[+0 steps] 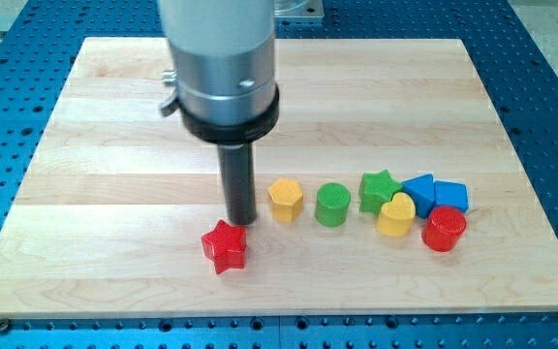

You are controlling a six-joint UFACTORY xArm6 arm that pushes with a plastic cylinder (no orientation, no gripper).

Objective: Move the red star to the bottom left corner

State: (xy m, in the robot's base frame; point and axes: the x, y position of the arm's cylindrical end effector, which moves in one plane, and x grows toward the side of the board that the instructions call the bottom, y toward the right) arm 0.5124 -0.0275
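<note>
1. nearest the view's bottom lies the red star (225, 246), flat on the wooden board (105, 194), a little left of the board's middle and close to its bottom edge.
2. my tip (241, 219) stands just above the star and slightly toward the view's right, right beside its upper point; whether they touch cannot be told. the rod is a plain dark post with no jaws, so there is nothing to spread or pinch.
3. just to the right of my tip sits one yellow hexagon-like block (286, 200), then one green cylinder (332, 205).
4. further right comes a tight cluster: one green star (380, 189), one yellow heart (396, 215), two blue blocks, a blue triangular block (419, 190) and a blue angular block (450, 196), and one red cylinder (444, 229).
5. count: two red, two yellow, two green, two blue, eight blocks in all.
6. around the board runs a blue perforated table (550, 116).
</note>
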